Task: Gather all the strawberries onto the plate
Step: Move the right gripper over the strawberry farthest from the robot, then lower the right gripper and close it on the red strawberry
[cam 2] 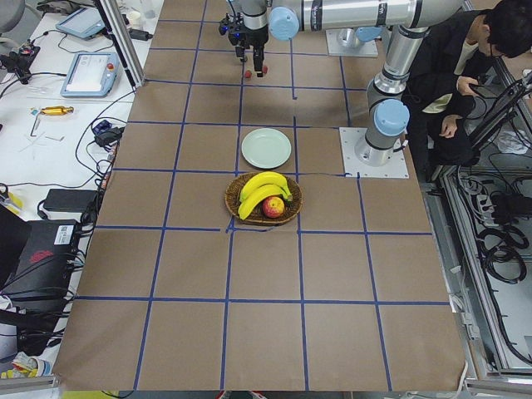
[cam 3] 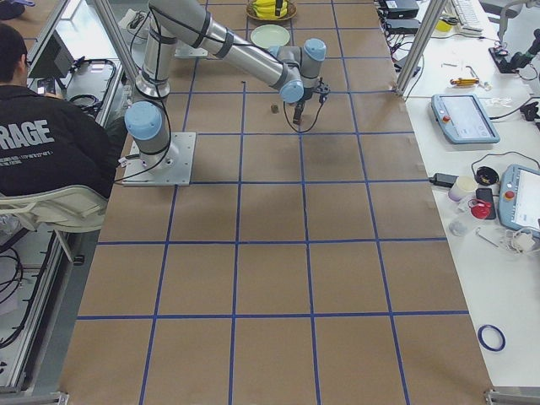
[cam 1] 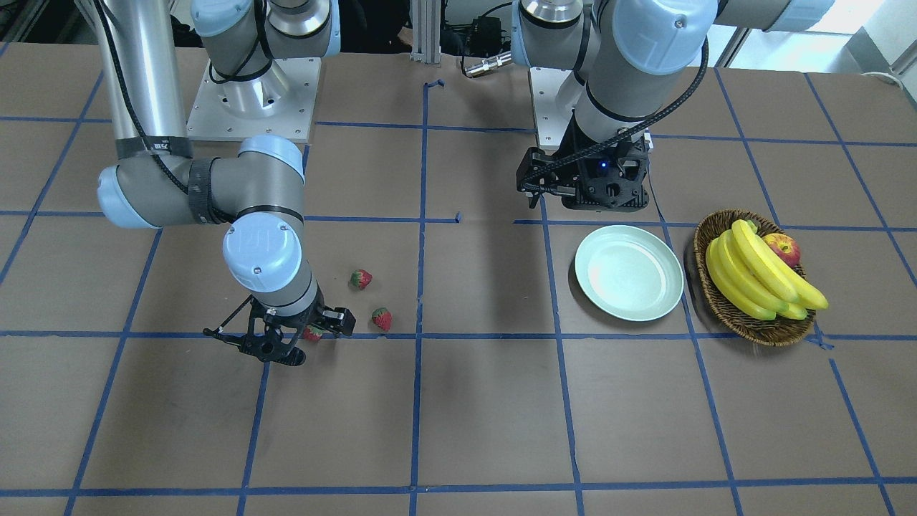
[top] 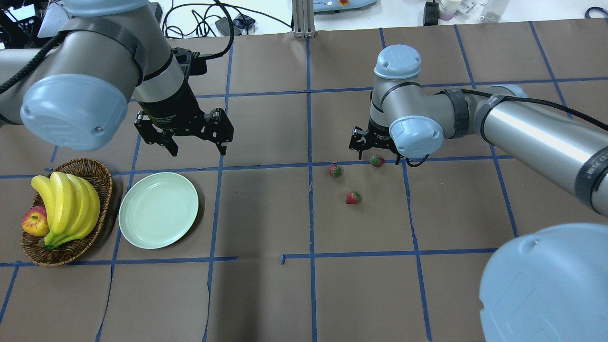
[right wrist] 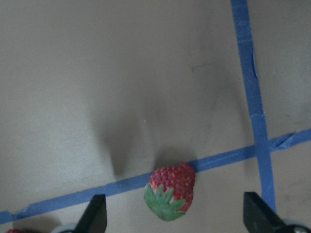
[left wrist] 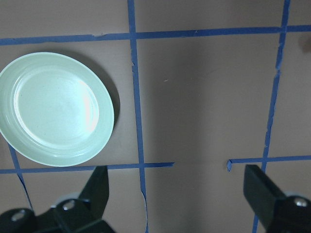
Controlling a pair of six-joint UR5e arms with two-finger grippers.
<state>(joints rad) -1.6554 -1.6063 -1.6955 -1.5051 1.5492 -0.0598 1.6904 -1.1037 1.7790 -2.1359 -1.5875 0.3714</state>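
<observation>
1. Right gripper (right wrist: 176, 216): fingers spread wide, nothing held. Pos.: low over the table (top: 266, 294), w/ one strawberry (right wrist: 171, 191) btwn the two fingers and clear of both. This berry lies on a blue tape line (right wrist: 73, 199), green top toward the bottom of the wrist view.

2. Second strawberry (top: 335, 170): on the table just beside the right gripper, on the side toward the plate (top: 158, 216). Third strawberry (top: 353, 197): near the other two, one step closer to the robot-side edge.

3. All 3 berries lie in the table's right-hand part, approx. midway btwn the robot-side edge and the operators' edge, well apart from the plate.

4. Plate: flat on the table's left-hand part, approx. level w/ the berries across the table's width.

5. Left gripper (top: 198, 142): fingers spread wide, nothing held. Pos.: up in the air near the plate. In its wrist view the plate sits off to one side, not btwn the fingers.

6. Basket (top: 102, 190): just beside the plate, on the side toward the table's left end. Contents: a bunch of bananas (top: 66, 204) and an apple (top: 34, 222), the apple at the rim farthest from the plate.

7. A person (cam 3: 51, 143) in dark clothing sits off the robot-side edge, near the right arm's base.
</observation>
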